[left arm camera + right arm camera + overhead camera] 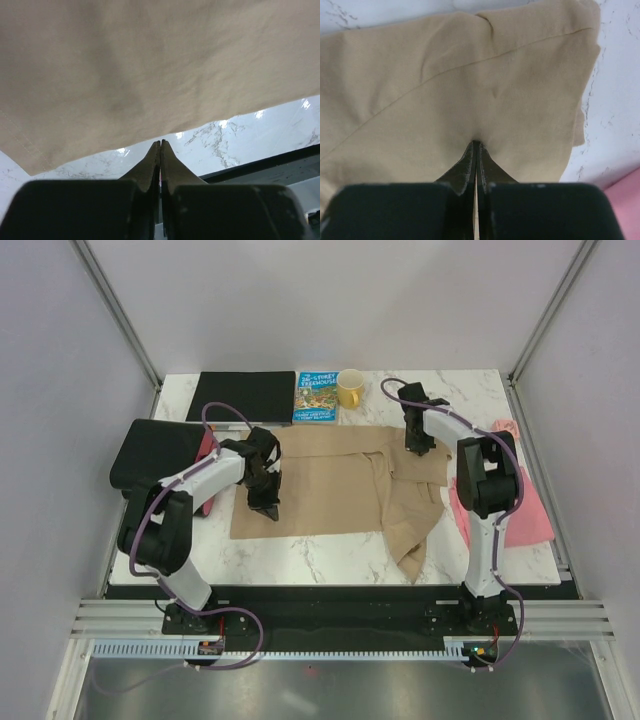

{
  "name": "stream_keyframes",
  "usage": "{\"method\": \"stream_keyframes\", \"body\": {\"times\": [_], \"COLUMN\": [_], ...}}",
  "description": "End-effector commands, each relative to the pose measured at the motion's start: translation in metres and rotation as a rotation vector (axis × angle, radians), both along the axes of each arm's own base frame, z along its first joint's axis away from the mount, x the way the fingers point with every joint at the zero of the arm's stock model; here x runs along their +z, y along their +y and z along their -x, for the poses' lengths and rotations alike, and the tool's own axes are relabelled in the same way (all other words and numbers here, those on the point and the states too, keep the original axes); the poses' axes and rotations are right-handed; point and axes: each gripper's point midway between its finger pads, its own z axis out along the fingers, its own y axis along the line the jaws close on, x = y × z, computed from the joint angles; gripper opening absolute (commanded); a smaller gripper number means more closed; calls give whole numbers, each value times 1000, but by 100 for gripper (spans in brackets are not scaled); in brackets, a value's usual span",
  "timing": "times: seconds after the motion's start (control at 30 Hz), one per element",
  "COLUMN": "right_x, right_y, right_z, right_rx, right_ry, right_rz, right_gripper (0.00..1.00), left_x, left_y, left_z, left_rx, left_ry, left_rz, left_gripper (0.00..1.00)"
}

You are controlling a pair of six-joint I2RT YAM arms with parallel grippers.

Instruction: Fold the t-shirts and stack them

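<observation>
The tan t-shirt [330, 485] lies spread across the middle of the marble table, its right side bunched and trailing toward the front edge. My left gripper [266, 506] is over its left part. In the left wrist view the gripper [161, 142] is shut right at the shirt's hem edge [150, 75], and the tips are empty. My right gripper [418, 445] is at the shirt's back right. In the right wrist view the gripper [476, 142] is shut on a small pucker of the tan cloth [470, 75]. The pink t-shirt [520, 510] lies flat at the right, and a corner of it shows in the right wrist view [625, 195].
A black pad [240, 395], a blue book [317, 397] and a yellow mug [350, 390] stand along the back edge. The pink-and-black drawer box [160, 455] sits at the left edge beside my left arm. The table's dark front edge shows in the left wrist view [280, 162].
</observation>
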Motion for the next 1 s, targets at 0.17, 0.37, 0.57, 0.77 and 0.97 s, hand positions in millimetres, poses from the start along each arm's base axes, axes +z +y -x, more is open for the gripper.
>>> {"method": "stream_keyframes", "body": {"times": [0.17,0.37,0.57,0.77,0.97], "right_x": [-9,-20,-17,-9,1], "right_y": [-13,-24,-18,-7,4], "right_z": [-29,-32,-45,-56,-67], "right_rx": [11,-1,3,22,25], "right_ry": [-16,24,13,-12,-41], "right_rz": [41,56,6,-48,-111], "right_gripper": [0,0,0,0,0], "left_x": [6,-2,-15,-29,-42], "left_y": [-10,-17,-20,-11,-3], "left_z": [-44,-42,-39,-30,-21], "left_rx": [-19,-41,-63,-102,-113], "left_ry": [-103,-50,1,52,107], "left_rz": [-64,-149,-208,-310,-366], "left_gripper": [2,2,2,2,2]}}
